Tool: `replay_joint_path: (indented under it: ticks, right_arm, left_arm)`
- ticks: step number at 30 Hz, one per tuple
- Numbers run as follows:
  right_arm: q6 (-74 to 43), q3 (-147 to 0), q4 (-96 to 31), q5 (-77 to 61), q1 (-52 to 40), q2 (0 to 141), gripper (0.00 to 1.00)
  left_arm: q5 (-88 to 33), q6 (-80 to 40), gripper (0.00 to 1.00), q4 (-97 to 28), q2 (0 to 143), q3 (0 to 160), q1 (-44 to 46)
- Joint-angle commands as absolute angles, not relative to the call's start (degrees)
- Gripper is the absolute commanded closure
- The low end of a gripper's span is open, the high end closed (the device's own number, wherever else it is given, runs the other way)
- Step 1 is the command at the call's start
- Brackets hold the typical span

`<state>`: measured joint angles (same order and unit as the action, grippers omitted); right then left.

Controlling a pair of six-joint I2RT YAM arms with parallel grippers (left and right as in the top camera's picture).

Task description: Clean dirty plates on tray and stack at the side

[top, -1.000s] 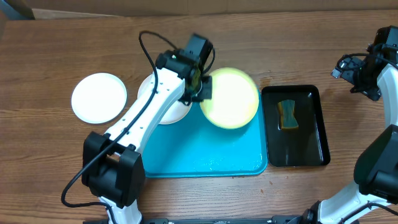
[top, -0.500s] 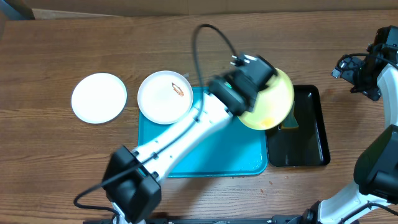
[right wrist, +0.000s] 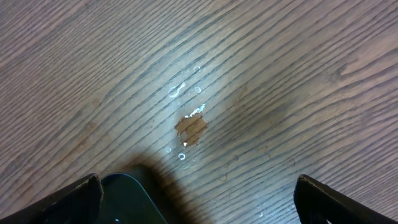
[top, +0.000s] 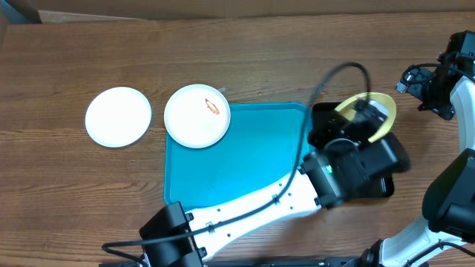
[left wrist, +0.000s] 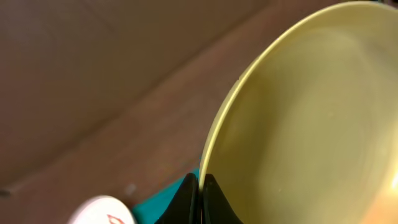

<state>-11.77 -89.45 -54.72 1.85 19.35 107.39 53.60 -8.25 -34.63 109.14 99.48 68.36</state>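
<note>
My left gripper (top: 361,119) is shut on the rim of the pale yellow plate (top: 382,104) and holds it tilted on edge above the black tray. In the left wrist view both fingers (left wrist: 189,196) pinch the rim of that plate (left wrist: 311,112). A white plate (top: 197,115) with an orange-red smear overlaps the far left corner of the turquoise tray (top: 237,163). Left of it, a second white plate (top: 118,116) lies on the bare wood. My right gripper (right wrist: 199,199) stands wide open over the table at the far right, holding nothing.
The black tray (top: 330,119) sits right of the turquoise tray, mostly covered by my left arm; its corner (right wrist: 130,199) shows in the right wrist view. A small wet stain (right wrist: 191,127) marks the wood there. A smeared white plate (left wrist: 102,213) peeks into the left wrist view.
My left arm has swung right with the yellow plate, from over the turquoise tray to above the black tray, tipping the plate on edge. The right arm has not moved.
</note>
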Motion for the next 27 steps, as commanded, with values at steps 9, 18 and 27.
replay_joint_path:
  ticks: [9, 18, 27]
  right_arm:
    - [-12.0, -89.5, -54.5, 1.9, 19.3, 106.8, 0.0]
    - [-12.0, -89.5, -54.5, 1.9, 19.3, 106.8, 0.0]
    - [-12.0, -89.5, -54.5, 1.9, 19.3, 106.8, 0.0]
  left_arm:
    - [76.4, 16.2, 0.96, -20.0, 109.2, 100.9, 73.9]
    - [78.6, 19.9, 0.96, -15.8, 109.2, 100.9, 74.1]
    - [77.6, 16.7, 0.96, -15.9, 109.2, 100.9, 73.7]
